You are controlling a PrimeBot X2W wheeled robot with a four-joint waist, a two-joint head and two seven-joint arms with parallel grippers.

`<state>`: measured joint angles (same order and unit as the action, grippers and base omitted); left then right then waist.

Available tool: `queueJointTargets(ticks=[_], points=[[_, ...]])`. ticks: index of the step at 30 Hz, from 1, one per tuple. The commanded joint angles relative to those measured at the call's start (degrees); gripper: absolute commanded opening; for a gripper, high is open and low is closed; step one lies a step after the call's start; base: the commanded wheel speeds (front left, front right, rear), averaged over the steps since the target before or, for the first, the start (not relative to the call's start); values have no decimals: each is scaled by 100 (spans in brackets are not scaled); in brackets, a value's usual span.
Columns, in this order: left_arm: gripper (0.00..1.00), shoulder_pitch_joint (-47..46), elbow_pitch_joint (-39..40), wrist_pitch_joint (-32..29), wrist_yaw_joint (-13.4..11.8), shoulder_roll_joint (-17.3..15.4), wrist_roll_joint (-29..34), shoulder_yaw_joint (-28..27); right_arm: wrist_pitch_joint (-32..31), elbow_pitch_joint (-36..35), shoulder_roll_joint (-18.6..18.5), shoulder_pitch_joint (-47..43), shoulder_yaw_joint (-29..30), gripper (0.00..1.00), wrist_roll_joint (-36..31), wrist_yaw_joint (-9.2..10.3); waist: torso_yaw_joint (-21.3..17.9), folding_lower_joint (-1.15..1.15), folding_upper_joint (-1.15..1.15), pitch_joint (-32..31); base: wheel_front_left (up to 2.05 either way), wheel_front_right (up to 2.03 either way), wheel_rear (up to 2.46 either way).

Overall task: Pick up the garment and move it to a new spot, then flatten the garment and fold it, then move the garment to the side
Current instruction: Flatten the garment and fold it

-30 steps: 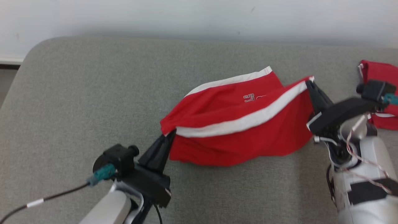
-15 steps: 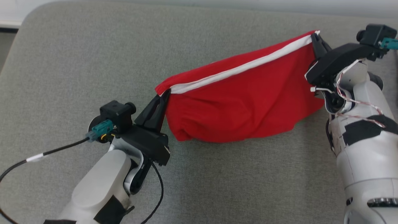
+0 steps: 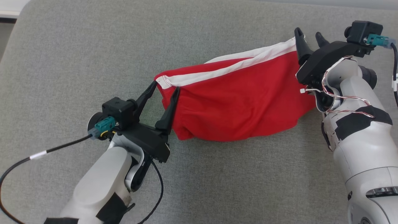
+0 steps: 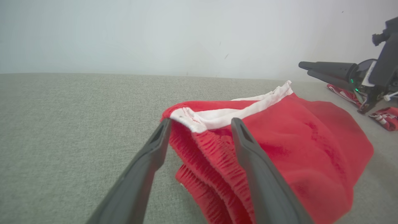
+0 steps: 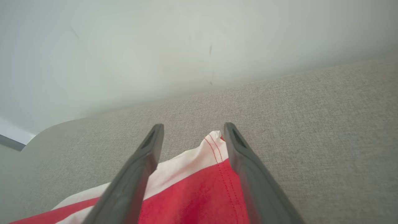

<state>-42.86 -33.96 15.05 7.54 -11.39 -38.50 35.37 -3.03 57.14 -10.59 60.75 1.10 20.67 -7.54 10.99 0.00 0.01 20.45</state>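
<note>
- Head view: a soft red cloth garment point(image 3: 236, 102) with a white stripe lies in a loose heap on the flat grey cloth surface point(image 3: 93, 46), about in the middle, between the two arms.
- The left gripper point(image 3: 165, 86) is at the garment's left corner. Its two dark fingers stand wide apart – they are not squeezing the cloth. The white-edged corner sits in the gap, and one finger lies against the red cloth.
- The right gripper point(image 3: 307, 32) is at the garment's far right corner, and its fingers are spread apart too, with nothing pinched.
- A thin black cable point(image 3: 62, 146) runs from the left wrist across the surface.
- Left wrist view: the left gripper point(image 4: 201, 120) is spread wide, and the garment point(image 4: 311, 140) shows its white corner and ribbed red edge between the fingers. The cloth rests on the grey cloth surface point(image 4: 62, 124).
- Far off on the right is the right gripper point(image 4: 304, 69), and past it a second red cloth point(image 4: 384, 119) lies apart from the garment. A plain white wall point(image 4: 155, 31) is behind.
- Right wrist view: the right gripper point(image 5: 193, 125) is spread wide – the garment point(image 5: 192, 193) lies loose below, its white corner peeking up between the fingers.
</note>
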Motion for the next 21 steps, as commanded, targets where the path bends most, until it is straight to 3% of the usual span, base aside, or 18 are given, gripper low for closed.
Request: queueJointTargets(ticks=[1, 11, 21], points=[[100, 136, 22, 15, -13, -7, 71, -49, 62, 11, -40, -23, -80, 100, 64, 15, -42, 0, -1, -75, 0, 0, 0], [100, 825, 423, 15, -54, -7, 853, -1014, 364, -226, -498, -640, -1119, 100, 523, 15, -69, 0, -1, -483, 0, 0, 0], [100, 1963, 1601, 15, -246, 210, 1889, -2370, 614, -314, -930, -1331, -1694, 100, 1045, 15, 20, 0, -1, -772, 0, 0, 0]])
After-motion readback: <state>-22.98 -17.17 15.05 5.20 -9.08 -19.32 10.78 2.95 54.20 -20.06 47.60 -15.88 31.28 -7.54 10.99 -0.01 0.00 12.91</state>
